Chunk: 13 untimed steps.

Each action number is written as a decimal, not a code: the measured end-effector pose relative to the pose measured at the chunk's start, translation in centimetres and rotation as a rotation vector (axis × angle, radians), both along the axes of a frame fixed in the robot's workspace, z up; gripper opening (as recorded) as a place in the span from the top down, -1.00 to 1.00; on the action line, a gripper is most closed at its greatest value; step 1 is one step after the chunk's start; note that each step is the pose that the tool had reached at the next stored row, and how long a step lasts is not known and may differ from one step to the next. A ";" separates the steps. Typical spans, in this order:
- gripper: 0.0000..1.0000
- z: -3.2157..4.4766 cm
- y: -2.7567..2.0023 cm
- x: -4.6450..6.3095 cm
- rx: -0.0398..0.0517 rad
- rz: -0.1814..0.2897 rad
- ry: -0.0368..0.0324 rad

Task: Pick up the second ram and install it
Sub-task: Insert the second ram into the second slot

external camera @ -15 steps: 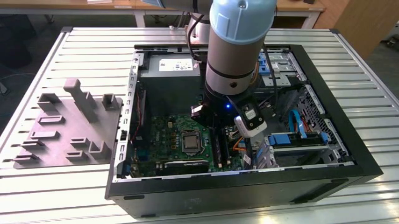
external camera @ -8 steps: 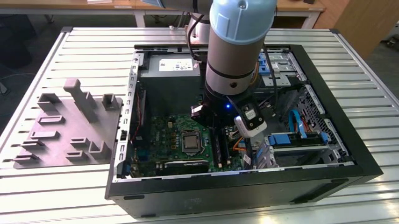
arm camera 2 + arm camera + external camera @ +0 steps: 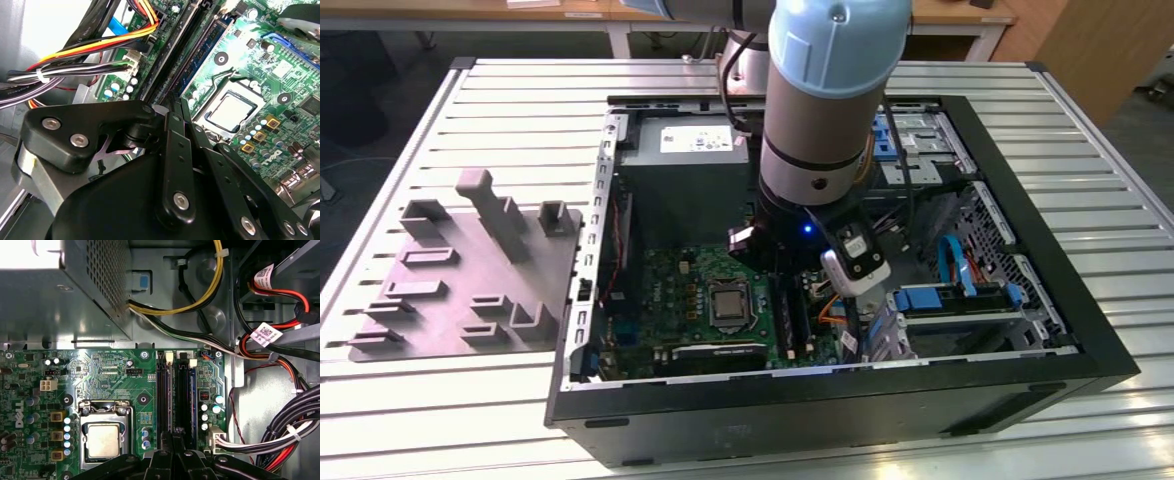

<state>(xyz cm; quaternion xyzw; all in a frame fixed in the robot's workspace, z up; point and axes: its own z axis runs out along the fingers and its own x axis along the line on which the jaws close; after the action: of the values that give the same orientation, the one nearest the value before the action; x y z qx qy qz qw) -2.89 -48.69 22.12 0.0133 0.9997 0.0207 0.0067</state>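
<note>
The second ram (image 3: 170, 395) stands on edge in a black slot rail of the green motherboard (image 3: 115, 380), two rails over from the processor socket (image 3: 102, 437). In the second wrist view its dark-blue face (image 3: 207, 45) shows beside the socket. My gripper (image 3: 173, 437) is over about the middle of that strip. Its black fingers (image 3: 172, 112) are drawn close together on the board's edge. I cannot see how deep the strip sits. In the exterior view my arm (image 3: 834, 100) reaches down into the open computer case (image 3: 1067, 330) over the slots (image 3: 790, 310).
Another blue strip (image 3: 193, 400) stands in the rail nearest the cables. Bundled cables (image 3: 280, 435) crowd the side away from the socket. The power supply box (image 3: 60, 295) lies beyond the far end of the slots. A grey fixture plate (image 3: 467, 270) rests on the table at the exterior view's left.
</note>
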 end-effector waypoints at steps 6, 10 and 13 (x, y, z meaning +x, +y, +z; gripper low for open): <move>0.77 -0.16 0.00 0.0 0.0000 0.000 0.0000; 0.77 -0.33 0.00 0.0 0.0002 0.000 -0.0001; 0.77 -0.33 0.00 0.0 0.0002 0.000 -0.0001</move>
<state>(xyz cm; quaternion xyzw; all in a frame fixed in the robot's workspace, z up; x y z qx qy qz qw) -2.89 -48.69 21.79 0.0133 0.9997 0.0208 0.0067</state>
